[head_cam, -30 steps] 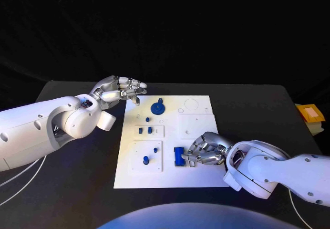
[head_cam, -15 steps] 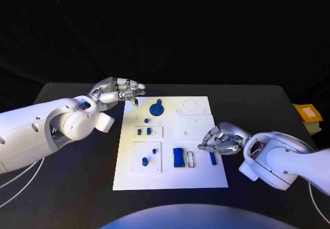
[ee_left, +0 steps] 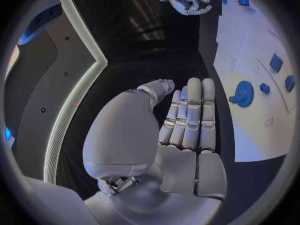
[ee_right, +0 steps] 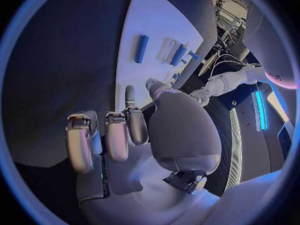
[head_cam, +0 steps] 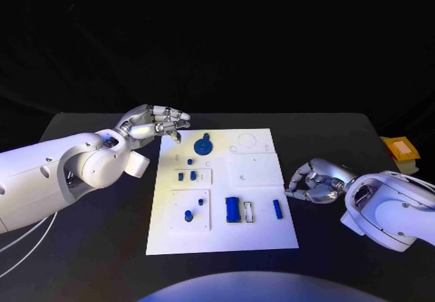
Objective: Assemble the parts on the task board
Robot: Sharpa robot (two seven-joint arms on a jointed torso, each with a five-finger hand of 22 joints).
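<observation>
In the head view the task board (head_cam: 222, 189) lies mid-worktop (head_cam: 82, 251). The left hand (head_cam: 149, 123) hovers by its far left corner, fingers curled with nothing in them. The right hand (head_cam: 317, 180) sits off the board's right edge, fingers curled, holding nothing. A blue gear (head_cam: 205, 146) lies at the far end; a narrow blue bar (head_cam: 277, 209) and a wider blue block (head_cam: 233, 209) lie nearer. In the left wrist view, the fingers (ee_left: 190, 115) lie straight together beside the gear (ee_left: 241, 92). In the right wrist view, the fingers (ee_right: 115, 135) bend over bare worktop, with the bar (ee_right: 142, 48) well apart.
</observation>
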